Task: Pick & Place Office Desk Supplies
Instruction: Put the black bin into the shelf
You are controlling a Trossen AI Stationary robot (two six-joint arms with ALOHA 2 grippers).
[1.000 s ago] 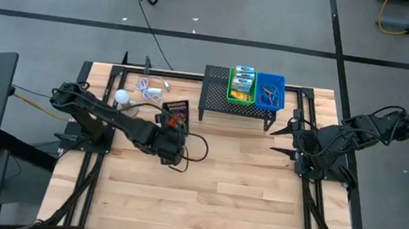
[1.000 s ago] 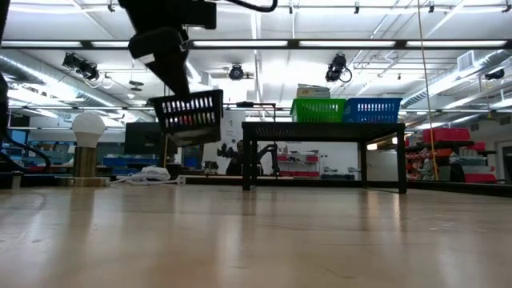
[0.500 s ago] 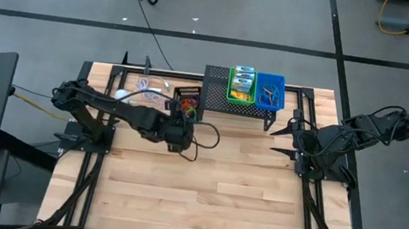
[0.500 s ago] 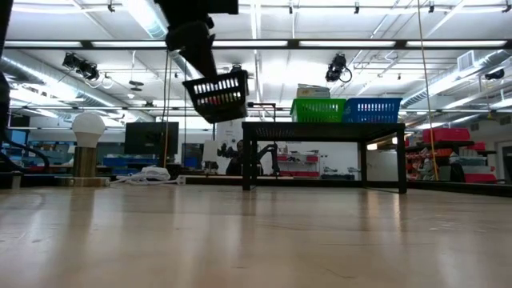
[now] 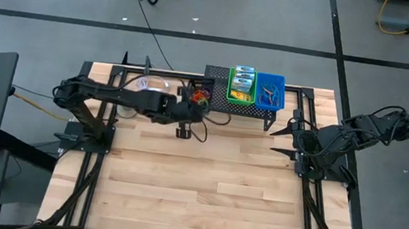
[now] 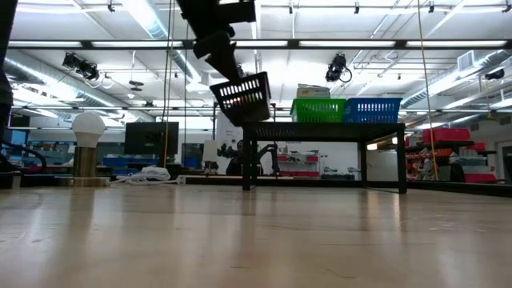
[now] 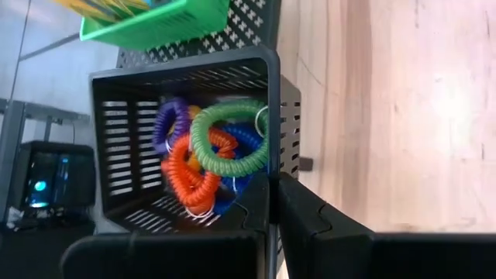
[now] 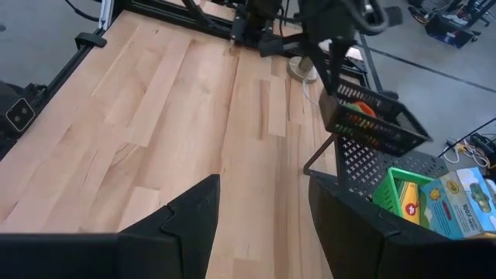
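Observation:
My left gripper (image 5: 188, 107) is shut on a black mesh basket (image 5: 197, 96) that holds coiled loops (image 7: 213, 159) in orange, green, blue and purple. The basket hangs in the air at the left end of the black perforated stand (image 5: 218, 82), also in the low view (image 6: 244, 98). On the stand sit a green basket (image 5: 242, 86) with white-and-blue boxes and one yellow box and a blue basket (image 5: 271, 91) with loops. My right gripper (image 5: 291, 136) is open and empty at the table's right side. My left gripper holds the black basket by the rim of one side wall (image 7: 270, 167), one finger inside the basket and one outside. The fingers slant down from above (image 6: 218, 44). The basket hangs below them, tilted and lifted clear of the table and the stand.
A white coiled cable (image 5: 147, 84) lies at the table's far left. A white ball on a stand (image 6: 89, 125) shows at the left in the low view. Bare wood fills the table's middle and near side (image 5: 205, 183).
My left gripper has carried the black basket up and toward the table's far edge and right, toward the left end of the stand. The basket has stayed clear of the table and tilted.

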